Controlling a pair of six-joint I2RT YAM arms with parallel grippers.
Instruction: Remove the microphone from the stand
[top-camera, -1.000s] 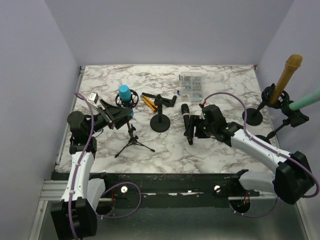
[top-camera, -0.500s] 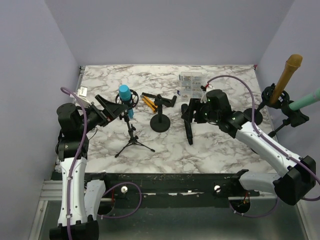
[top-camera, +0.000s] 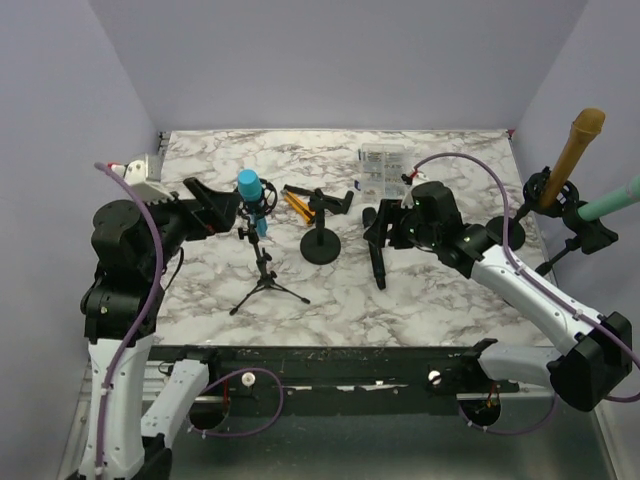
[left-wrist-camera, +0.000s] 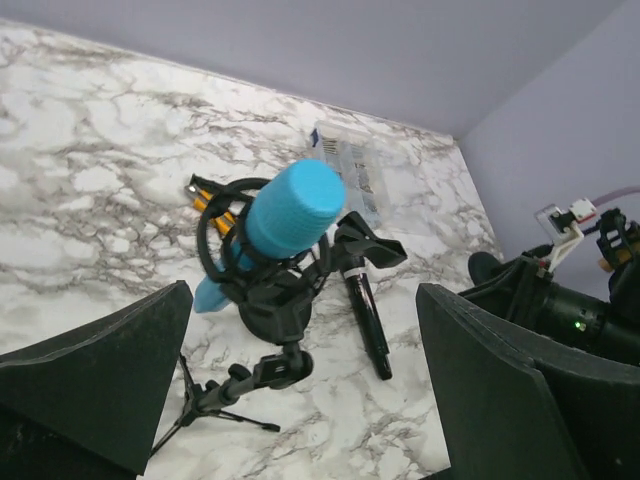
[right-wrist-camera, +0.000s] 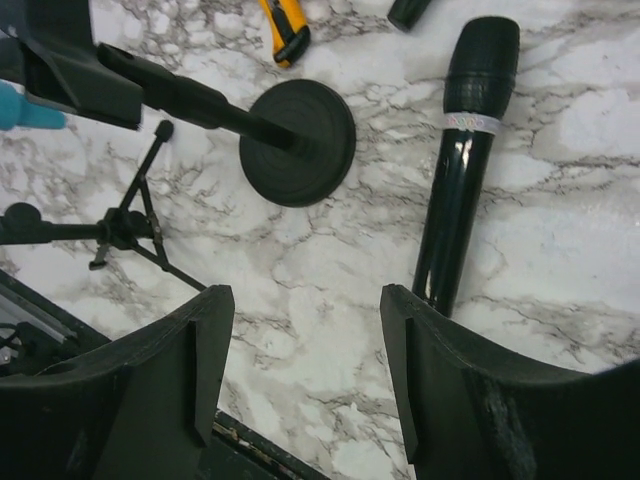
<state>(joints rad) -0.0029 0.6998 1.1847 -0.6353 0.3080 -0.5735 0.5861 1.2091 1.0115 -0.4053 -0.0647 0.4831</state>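
1. A white table (top-camera: 430, 300) veined in grey fills the floor of a booth with plain lilac walls (top-camera: 330, 60).
2. The blue microphone (top-camera: 249, 188) sits in its shock mount on a tripod stand (top-camera: 265, 280), left of centre.
3. A black microphone (top-camera: 374, 245) lies flat on the marble, just right of a round-based stand (top-camera: 321, 240).
4. The left gripper (top-camera: 218, 207) stands wide open just left of the blue microphone, gripping nothing.
5. The right gripper (right-wrist-camera: 300, 310) hangs above the marble by the black microphone, jaws apart and holding nothing.

A white counter (top-camera: 340, 300) veined with grey marble pattern fills the space. Plain lavender walls close it in: the back wall (top-camera: 340, 60), left wall (top-camera: 60, 120) and right wall (top-camera: 590, 60). Light is soft and even. A black rail (top-camera: 330, 360) edges the near side.
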